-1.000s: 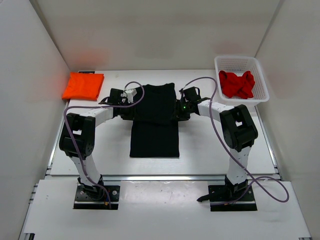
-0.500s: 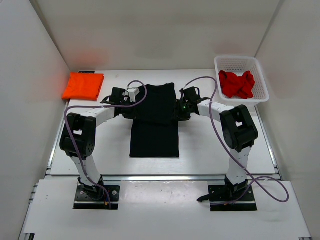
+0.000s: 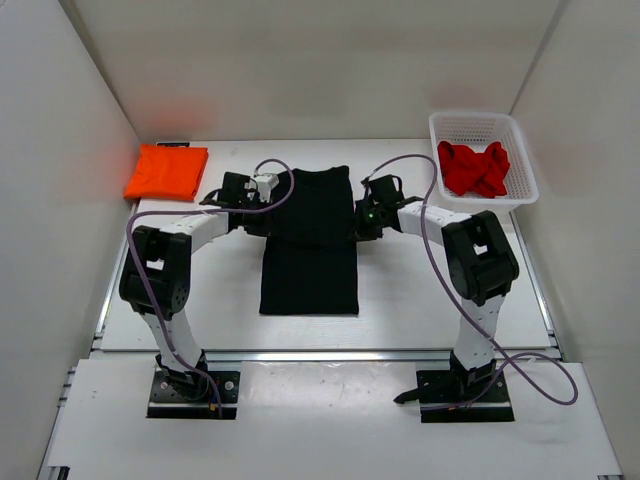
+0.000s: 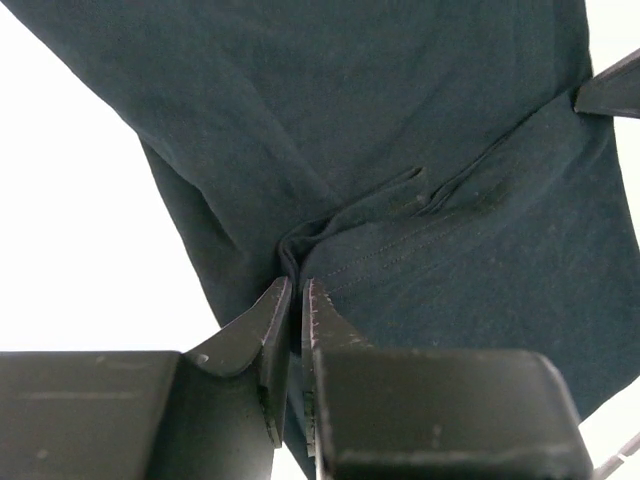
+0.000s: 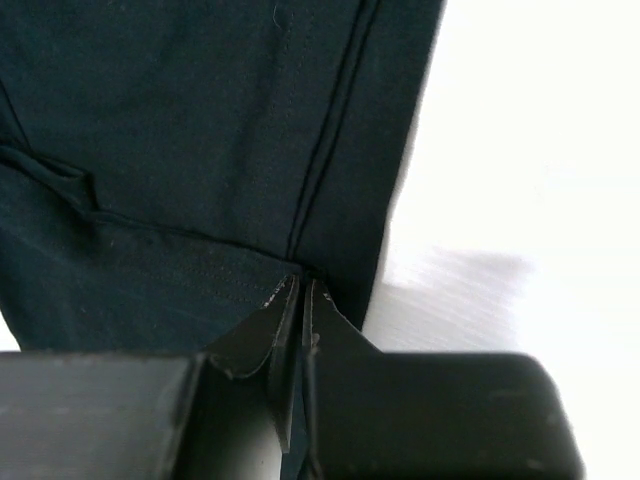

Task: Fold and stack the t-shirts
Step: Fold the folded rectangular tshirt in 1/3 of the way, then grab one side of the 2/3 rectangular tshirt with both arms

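The overhead view is showing a white bench [image 3: 420, 290] with a black t-shirt [image 3: 310, 235] lying flat at its middle. An orange t-shirt [image 3: 166, 172] is sitting folded in the far left corner, well apart from the black one. A red t-shirt [image 3: 473, 168] is lying crumpled inside a white mesh basket [image 3: 520, 165] at the far right. Only this view is taking in the orange and red shirts and the basket.

From above, the left claw [image 3: 268, 197] is pressing at the black shirt's left edge and the right claw [image 3: 360, 215] at its right edge. Both are dark against dark cloth, so their fingers are hard to make out here.

The wrist views are settling that. The left wrist camera is showing the left claw [image 4: 297, 285] clenched on a bunched fold of black cloth, with creases running away from the pinch. The right wrist camera is showing the right claw [image 5: 301, 282] with its fingers pressed together, gripping the stitched edge of the black t-shirt beside bare bench.

In both close views the shirt is running off the picture, and the claw bodies are covering the lower part. How much cloth is sitting between the fingers is hidden.
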